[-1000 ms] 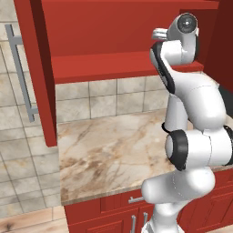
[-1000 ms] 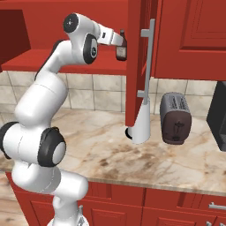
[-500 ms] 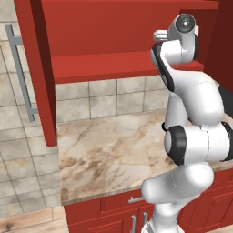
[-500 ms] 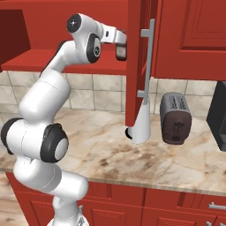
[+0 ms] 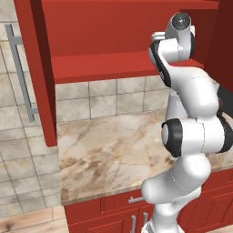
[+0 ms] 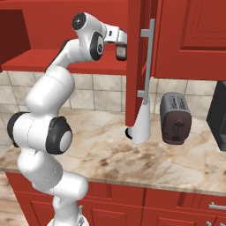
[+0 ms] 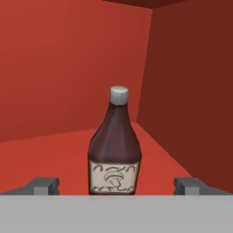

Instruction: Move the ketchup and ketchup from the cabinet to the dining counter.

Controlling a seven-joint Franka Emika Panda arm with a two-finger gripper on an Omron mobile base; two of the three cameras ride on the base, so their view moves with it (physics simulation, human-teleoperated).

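Evidently I'm early on: my gripper is spread wide, grasping nothing, one ketchup upright at twelve o'clock on the cabinet shelf.

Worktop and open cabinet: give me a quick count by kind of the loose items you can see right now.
Ketchup bottles: 1, on the cabinet shelf, the ketchup standing upright ahead of the open gripper
Toasters: 1, the toaster on the worktop
Paper-towel rolls: 1, the paper-towel roll, partly behind the cabinet door
Total: 3
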